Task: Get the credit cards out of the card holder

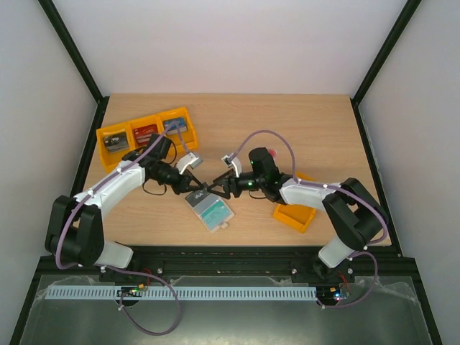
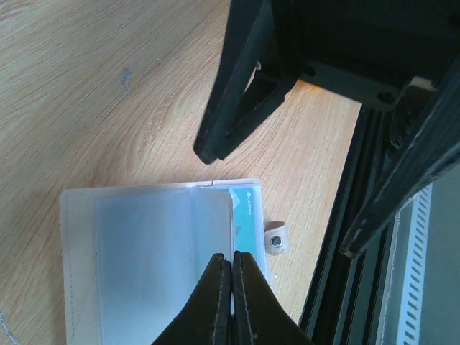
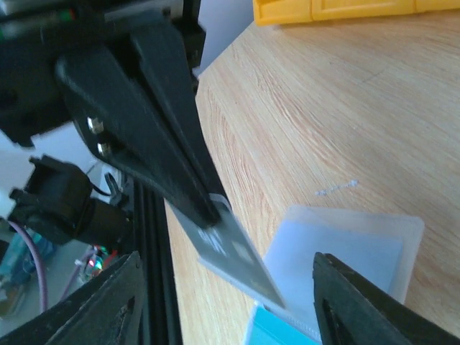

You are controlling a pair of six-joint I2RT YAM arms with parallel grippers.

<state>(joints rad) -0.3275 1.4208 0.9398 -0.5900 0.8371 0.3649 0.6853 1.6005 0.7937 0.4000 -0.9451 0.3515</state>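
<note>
The cream-white card holder (image 1: 207,209) lies open on the table between the arms. It also shows in the left wrist view (image 2: 79,251) and in the right wrist view (image 3: 402,237). A teal-green card (image 2: 248,215) sits under its clear sleeve (image 2: 162,266) and shows in the right wrist view (image 3: 277,332). My left gripper (image 2: 231,262) is shut on the edge of a thin grey-looking card (image 3: 241,255) and holds it tilted, its lower end at the holder. My right gripper (image 3: 226,262) is open, facing the left one (image 1: 202,187) from the right (image 1: 218,188). No dark red card and no white card can be made out.
An orange-yellow three-part bin (image 1: 147,129) with small items stands at the back left. A single orange-yellow bin (image 1: 296,214) lies under the right arm. The holder's snap tab (image 2: 277,241) sticks out toward the table's near edge and the black rail (image 2: 338,259).
</note>
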